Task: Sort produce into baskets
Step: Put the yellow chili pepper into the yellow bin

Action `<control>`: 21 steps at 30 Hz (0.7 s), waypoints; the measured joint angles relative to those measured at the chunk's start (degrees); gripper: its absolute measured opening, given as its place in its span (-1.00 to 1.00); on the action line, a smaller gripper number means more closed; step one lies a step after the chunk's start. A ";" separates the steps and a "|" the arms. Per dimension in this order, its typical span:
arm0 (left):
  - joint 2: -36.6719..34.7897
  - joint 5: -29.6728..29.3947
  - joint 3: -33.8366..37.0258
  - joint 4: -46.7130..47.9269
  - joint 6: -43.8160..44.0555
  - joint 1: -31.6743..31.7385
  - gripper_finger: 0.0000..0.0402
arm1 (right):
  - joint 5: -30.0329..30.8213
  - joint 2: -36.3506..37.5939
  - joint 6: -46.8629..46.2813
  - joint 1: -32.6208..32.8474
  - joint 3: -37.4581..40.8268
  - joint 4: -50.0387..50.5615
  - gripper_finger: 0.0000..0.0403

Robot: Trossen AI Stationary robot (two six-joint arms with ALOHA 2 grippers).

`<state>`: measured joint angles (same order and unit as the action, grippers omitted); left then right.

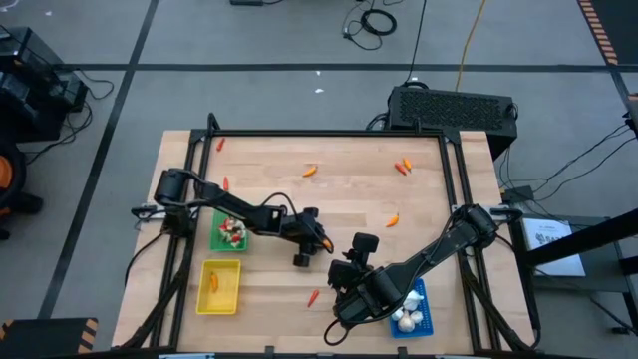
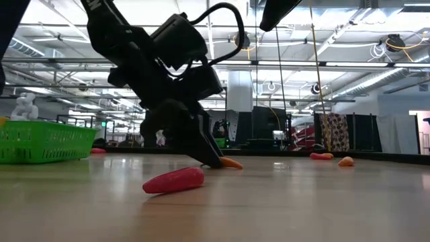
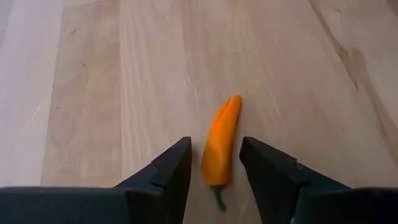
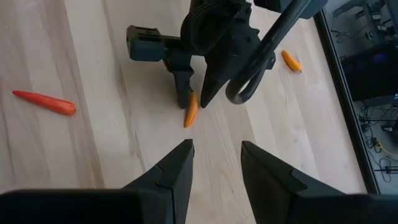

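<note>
An orange pepper (image 3: 222,144) lies flat on the worktop (image 3: 124,93) between the spread fingers of my left gripper (image 3: 215,167), not yet pinched. My right gripper (image 4: 216,163) hangs nearby, parted and empty. White lettering is partly readable on my left arm.

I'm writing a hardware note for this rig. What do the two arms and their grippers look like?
Both arms are dark, near-black jointed links. The left arm and right arm each end in a boxy wrist block. The left gripper and right gripper have two matte black, wedge-shaped fingers tapering to points. A black cable loops over the left wrist in the low view.
</note>
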<state>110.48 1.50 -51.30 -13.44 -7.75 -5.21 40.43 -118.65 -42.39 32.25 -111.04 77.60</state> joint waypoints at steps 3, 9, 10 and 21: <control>0.44 0.20 -0.08 -0.16 0.13 -0.02 -0.27 | 0.01 0.00 0.02 0.00 0.00 0.00 -0.38; 0.13 0.43 -0.05 0.39 0.12 -0.11 -0.59 | 0.01 0.00 0.02 0.00 0.00 0.00 -0.38; 0.07 0.48 -0.05 0.68 0.30 -0.11 -0.65 | 0.01 0.00 0.02 0.00 0.00 0.00 -0.38; -12.59 6.04 0.23 23.00 7.43 -1.73 -0.82 | 0.00 0.00 0.02 0.00 0.00 0.12 -0.38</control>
<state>97.88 7.54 -51.07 9.56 -0.32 -6.94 40.43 -118.65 -42.37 32.25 -111.04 77.73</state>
